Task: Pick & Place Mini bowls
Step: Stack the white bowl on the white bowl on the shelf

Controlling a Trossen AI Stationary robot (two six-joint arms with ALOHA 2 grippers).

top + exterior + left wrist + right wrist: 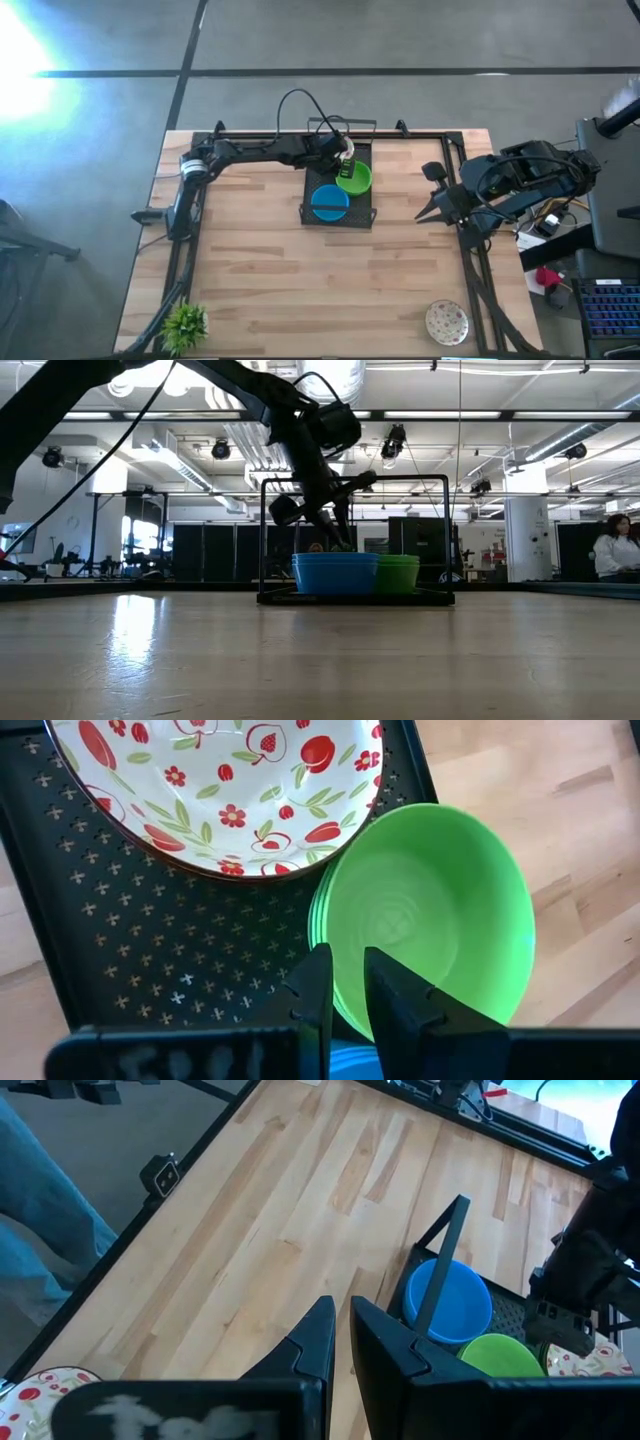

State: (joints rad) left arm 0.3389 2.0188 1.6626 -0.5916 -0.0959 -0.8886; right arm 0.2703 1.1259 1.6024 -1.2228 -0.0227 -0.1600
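A black perforated tray (362, 215) stands at the middle of the table's far side. In it are a blue bowl (329, 203), a stack of green bowls (353, 178) and a white floral bowl (220, 790) resting on the tray floor beside the green stack. My left gripper (342, 158) reaches over the tray's far part, down at the green stack (430, 920). Another floral bowl (447, 322) sits near the table's near right corner. My right gripper (430, 206) waits, shut, above the table's right side, touching nothing. My left gripper (347, 988) is slightly open at the rim (338, 948) of the top green bowl, one finger inside the bowl and one outside. It comes from above, slanting down. The bowl sits level, nested on the other green bowls (397, 573) in the tray.
A small potted plant (185, 325) stands at the near left corner. The tray has a tall wire handle frame (352, 480) over it. Bare wood lies all around the tray. A dark frame rail (470, 250) runs along the table's right side. A person (612, 555) sits far behind.
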